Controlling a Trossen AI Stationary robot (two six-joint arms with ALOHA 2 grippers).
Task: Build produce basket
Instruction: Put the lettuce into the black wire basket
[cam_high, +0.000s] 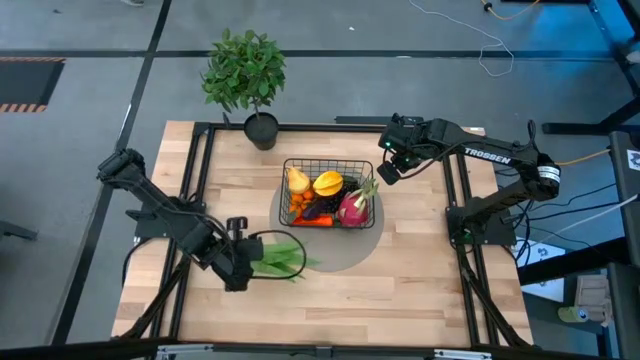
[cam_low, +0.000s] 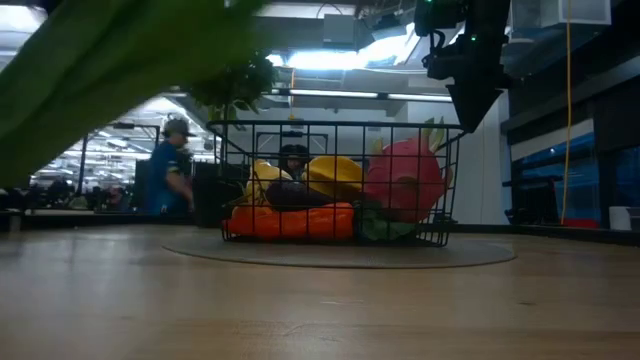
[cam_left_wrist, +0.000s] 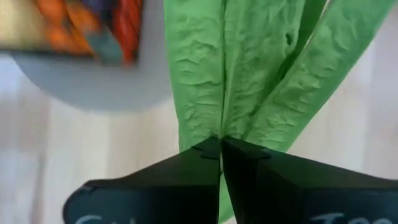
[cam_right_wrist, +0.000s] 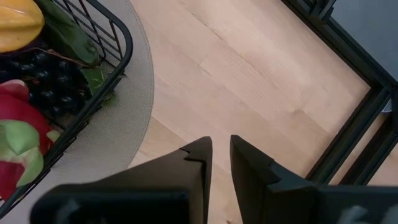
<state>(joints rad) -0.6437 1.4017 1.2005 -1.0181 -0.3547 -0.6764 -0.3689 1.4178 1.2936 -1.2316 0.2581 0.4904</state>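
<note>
At the table's seven o'clock, the left gripper (cam_left_wrist: 221, 146) pinches crinkled green stalks (cam_high: 278, 258). Centre, on a round grey mat (cam_high: 345, 252), the black wire basket (cam_high: 329, 164) holds glossy produce (cam_high: 327, 184). At two o'clock, the right gripper (cam_right_wrist: 221, 149) hovers slightly parted, empty.

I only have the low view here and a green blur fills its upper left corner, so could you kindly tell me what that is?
Observer: It is the long green stalks; the left gripper has its jaws shut on them, seen in the left wrist view.
Operator: Thank you. Where is that relative to the basket?
Observer: From above, the stalks lie left of and nearer the table's front edge than the basket, outside it, tips reaching the grey mat.
Operator: And the arm at my upper right?
Observer: That is the right gripper, empty, jaws slightly apart, above bare table just beyond the basket's right side.
</note>
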